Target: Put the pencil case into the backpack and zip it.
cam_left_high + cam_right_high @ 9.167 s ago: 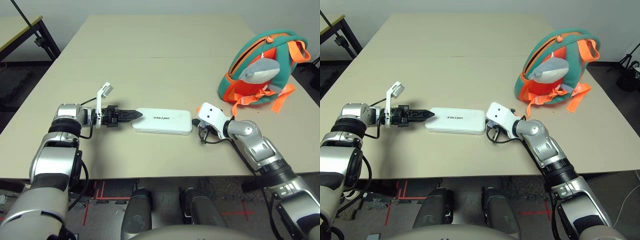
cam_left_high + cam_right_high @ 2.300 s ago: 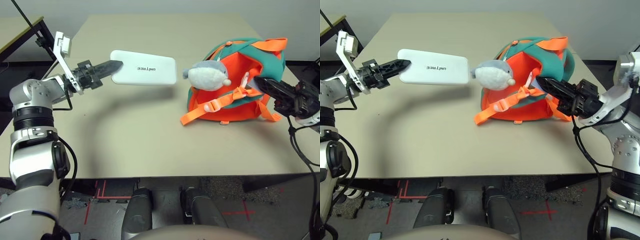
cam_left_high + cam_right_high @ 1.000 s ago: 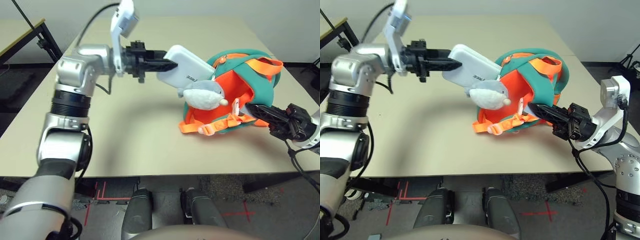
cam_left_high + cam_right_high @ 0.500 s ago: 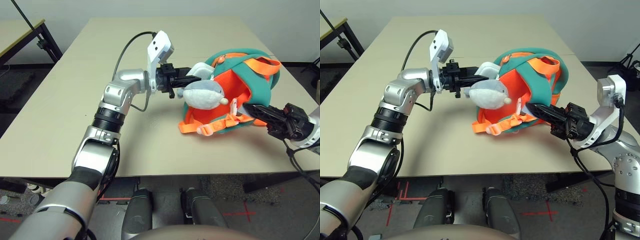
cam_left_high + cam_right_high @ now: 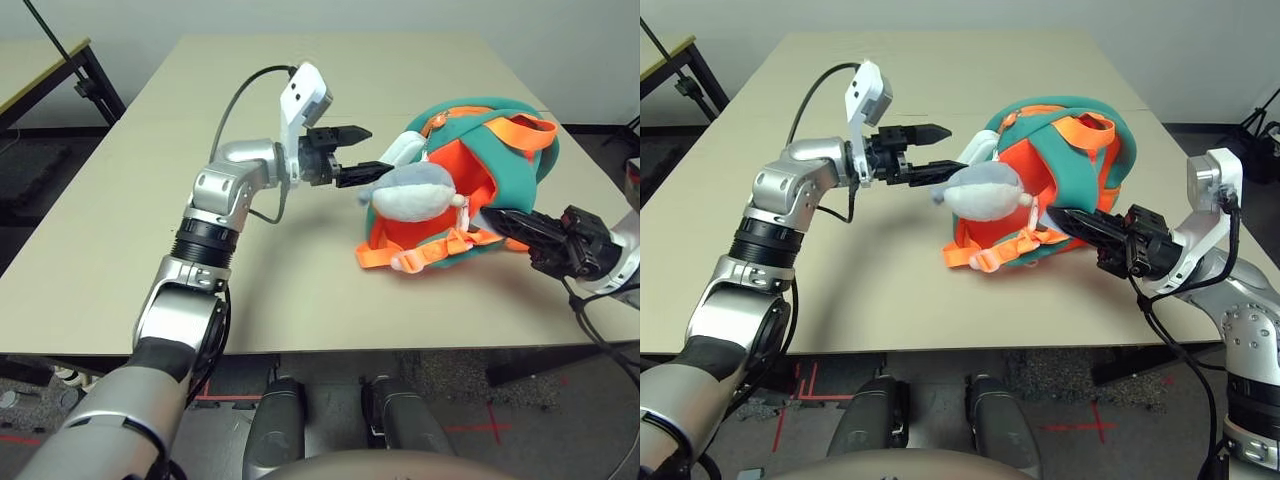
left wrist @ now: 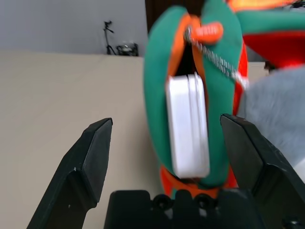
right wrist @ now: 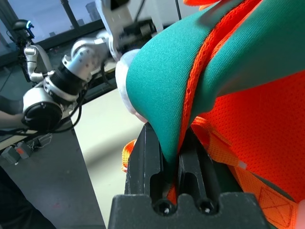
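Head view, table: 1 tabletop [image 5: 300, 290] is bearing 1 backpack [image 5: 515, 165] and its 1 plush fish [image 5: 413, 192].
Head view, grippers: 2; the left gripper [image 5: 362, 155] is spreading its 2 fingers wide near the plush fish, the right gripper [image 5: 515, 222] is pinching the backpack's edge.
Left wrist view, pencil case: 1 white case [image 6: 188, 126] is sticking partly out of the backpack's 1 zipped opening [image 6: 185, 67], between 2 spread fingers, touching neither.
Right wrist view, jaws: 2 fingers are clamping 1 teal fold [image 7: 169, 138].
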You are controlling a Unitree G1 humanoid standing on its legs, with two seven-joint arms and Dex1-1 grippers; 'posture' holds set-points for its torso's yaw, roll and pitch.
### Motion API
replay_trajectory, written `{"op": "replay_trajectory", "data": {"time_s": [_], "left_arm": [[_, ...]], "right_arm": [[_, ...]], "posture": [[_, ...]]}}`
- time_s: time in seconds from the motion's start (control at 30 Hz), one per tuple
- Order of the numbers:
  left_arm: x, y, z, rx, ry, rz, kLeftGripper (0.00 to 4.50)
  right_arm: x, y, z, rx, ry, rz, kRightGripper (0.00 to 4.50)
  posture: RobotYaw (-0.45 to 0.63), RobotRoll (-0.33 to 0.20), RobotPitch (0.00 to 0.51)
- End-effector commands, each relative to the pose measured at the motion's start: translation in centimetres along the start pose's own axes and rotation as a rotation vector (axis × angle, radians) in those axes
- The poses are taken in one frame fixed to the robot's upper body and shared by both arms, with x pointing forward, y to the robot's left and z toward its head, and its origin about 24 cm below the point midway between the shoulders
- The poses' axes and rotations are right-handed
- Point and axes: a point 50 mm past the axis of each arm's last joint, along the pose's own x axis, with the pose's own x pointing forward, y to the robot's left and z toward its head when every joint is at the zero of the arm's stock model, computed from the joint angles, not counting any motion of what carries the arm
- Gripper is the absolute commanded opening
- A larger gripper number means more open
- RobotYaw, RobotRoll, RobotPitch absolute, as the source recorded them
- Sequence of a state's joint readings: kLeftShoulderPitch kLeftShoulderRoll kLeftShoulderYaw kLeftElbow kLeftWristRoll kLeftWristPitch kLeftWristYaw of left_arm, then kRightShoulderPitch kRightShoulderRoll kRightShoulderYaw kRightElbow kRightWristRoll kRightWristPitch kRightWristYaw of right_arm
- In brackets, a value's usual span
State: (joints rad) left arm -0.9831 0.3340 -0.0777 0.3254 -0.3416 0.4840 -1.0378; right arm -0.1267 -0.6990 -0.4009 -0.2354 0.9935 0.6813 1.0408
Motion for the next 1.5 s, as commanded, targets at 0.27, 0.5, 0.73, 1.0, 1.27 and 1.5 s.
{"op": "replay_trajectory", "data": {"time_s": [0.27,0.5,0.73,1.0,1.27,1.5], "left_arm": [[0.1,-0.5,-0.2,0.009,0.026,-0.010,1.53],[0.8,-1.0,-1.2,-0.025,0.034,-0.032,0.00],[1.7,-1.3,-2.7,-0.082,0.053,-0.056,0.00],[3.1,-1.7,-4.6,-0.113,0.071,-0.072,0.00],[5.1,-2.4,-6.4,-0.142,0.062,-0.060,0.00],[5.2,-3.1,-7.6,-0.121,0.088,-0.072,0.00]], "right_arm": [[0.2,0.3,0.1,-0.016,0.009,0.034,0.02],[0.1,0.4,0.1,-0.018,0.011,0.029,0.02],[0.2,0.4,0.1,-0.022,0.014,0.028,0.02],[0.1,0.4,0.0,-0.026,0.018,0.024,0.02],[0.1,0.5,-0.1,-0.027,0.018,0.023,0.02],[0.1,0.5,-0.1,-0.027,0.020,0.022,0.02]], "posture": [[0.10,0.000,0.086],[0.09,0.000,0.086],[0.08,0.000,0.085],[0.07,0.000,0.077],[0.06,0.000,0.077],[0.06,0.000,0.083]]}}
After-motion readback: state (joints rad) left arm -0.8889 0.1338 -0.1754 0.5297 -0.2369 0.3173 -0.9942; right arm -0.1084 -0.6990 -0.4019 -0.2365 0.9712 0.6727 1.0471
